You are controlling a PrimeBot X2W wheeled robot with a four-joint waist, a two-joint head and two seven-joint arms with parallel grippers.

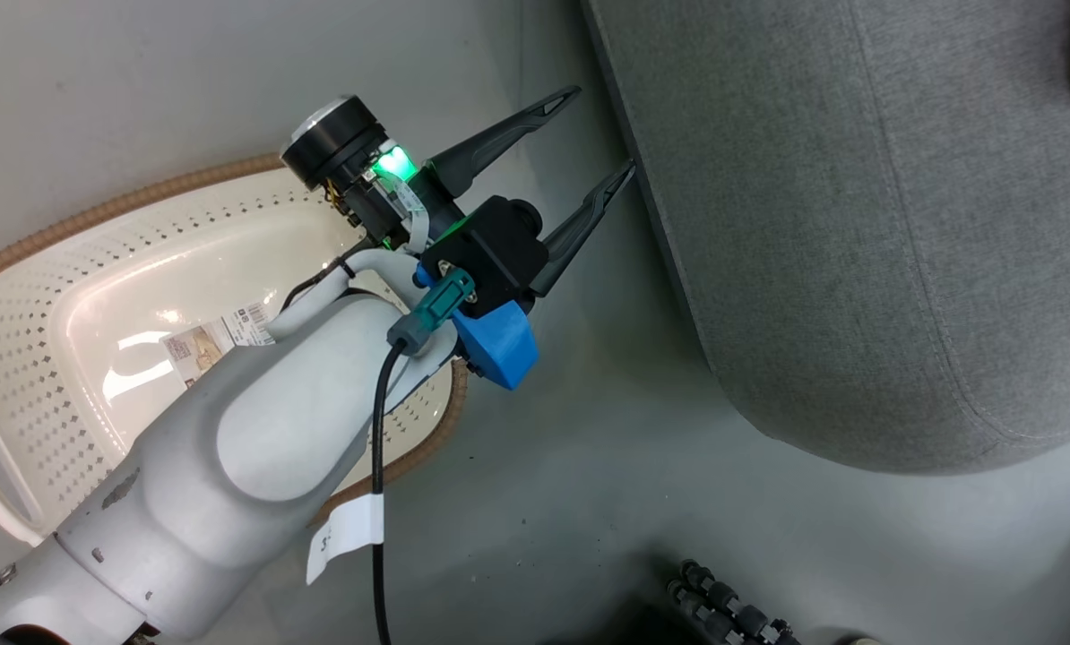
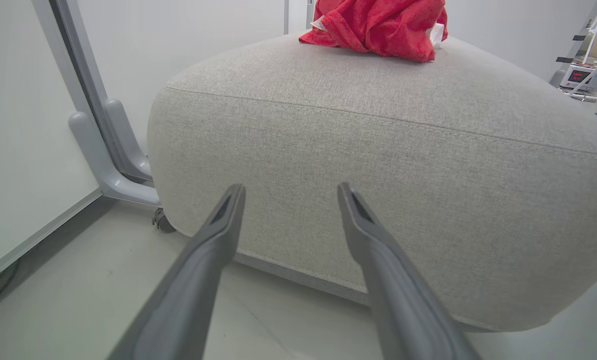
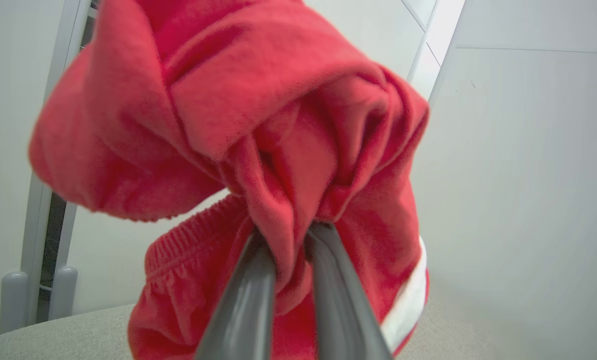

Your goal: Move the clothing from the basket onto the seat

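Right gripper [image 3: 291, 232] is pinched on a gathered fold of the red clothing [image 3: 278, 125]. The bundle hangs just above the grey seat [image 3: 53, 335], which sits at 7 o'clock in its wrist view. Left gripper [image 1: 603, 128] is spread and holds nothing, low between basket [image 1: 78, 269] and seat, aimed at the seat's side. Basket is at 9 o'clock in the head view; its visible floor carries a paper label [image 1: 217, 336], no red. In the left wrist view a red heap [image 2: 378, 22] lies on the seat top at 12 o'clock; can't tell if it's the held piece or another. Fabric looks light, floppy, not fragile. Any bunched fold grips, and the elastic waistband [image 3: 188, 245] is probably the firmest hold. Expect it to cling on release. Count: one basket, one seat, two grippers, at least one garment, exact number unclear.
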